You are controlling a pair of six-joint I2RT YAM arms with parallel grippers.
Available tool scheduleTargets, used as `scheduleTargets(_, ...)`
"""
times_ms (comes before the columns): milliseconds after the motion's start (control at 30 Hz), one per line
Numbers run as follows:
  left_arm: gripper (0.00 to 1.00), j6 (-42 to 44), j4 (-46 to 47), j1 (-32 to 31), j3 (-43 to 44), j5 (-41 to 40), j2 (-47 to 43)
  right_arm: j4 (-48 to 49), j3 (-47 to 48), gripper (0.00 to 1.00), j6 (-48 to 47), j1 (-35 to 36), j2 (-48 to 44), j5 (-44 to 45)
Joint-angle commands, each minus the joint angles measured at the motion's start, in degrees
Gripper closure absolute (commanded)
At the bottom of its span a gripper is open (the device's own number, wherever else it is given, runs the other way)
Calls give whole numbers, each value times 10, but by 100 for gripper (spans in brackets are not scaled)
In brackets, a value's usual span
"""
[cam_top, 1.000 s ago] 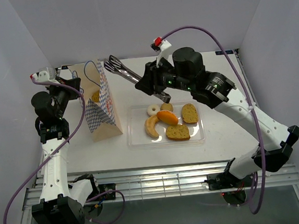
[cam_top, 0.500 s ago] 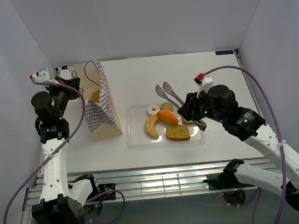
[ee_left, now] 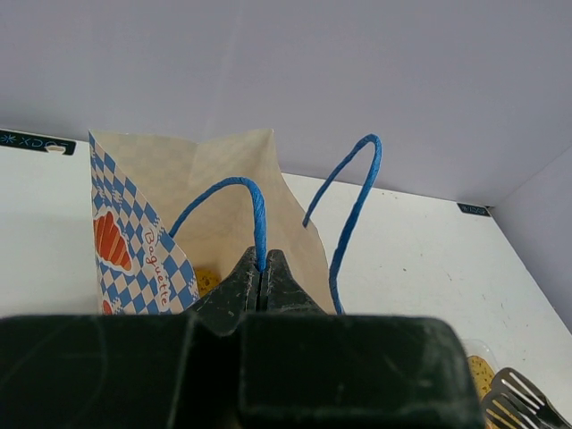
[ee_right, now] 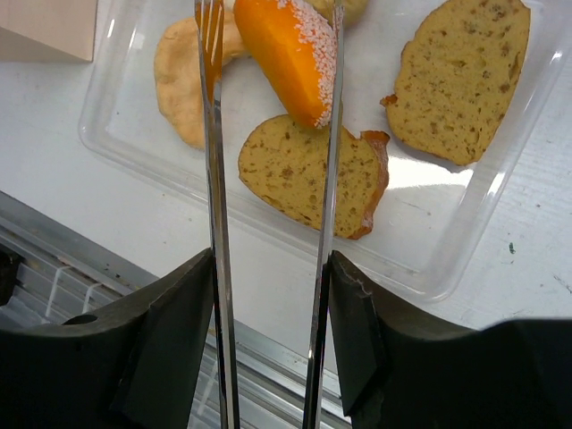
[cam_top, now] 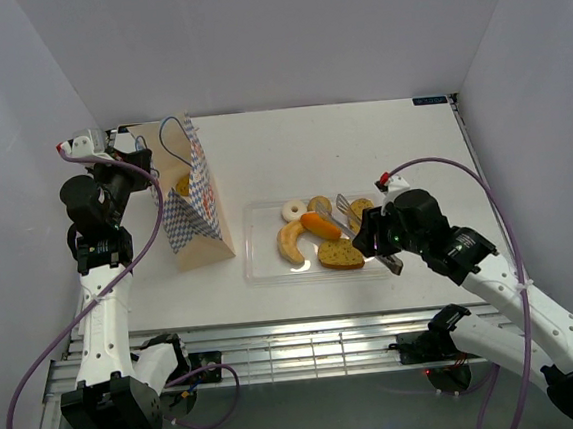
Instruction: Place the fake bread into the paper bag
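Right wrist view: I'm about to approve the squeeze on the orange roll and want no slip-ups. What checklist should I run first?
1. Grip of right gripper on the tongs: ok.
2. Arms of the tongs apart, orange roll between them: ok.
3. Tips low enough to grip: cannot tell.
4. Pinch of left gripper on the blue handle: ok.
5. Mouth of the paper bag open, bag standing: ok.
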Motion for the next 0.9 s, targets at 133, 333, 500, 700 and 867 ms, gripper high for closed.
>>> scheduleTargets(133,100,8,-3,3,-1,-5,-15,14,-25,42,-15,-14,-23,-7)
scheduleTargets(333,100,7,-3,2,-1,-4,-15,14,-52,39,-18,-19,-32,-35)
scheduleTargets(500,100,7,-3,2,-1,-5,-14,13,-64,38,-24,-19,-36,-43)
scheduleTargets(700,100,7,-3,2,-1,-3,-14,14,-73,37,-28,-20,-31,-35)
scheduleTargets(867,100,6,-3,2,-1,-2,-14,16,-76,37,-34,-20,-17,-34)
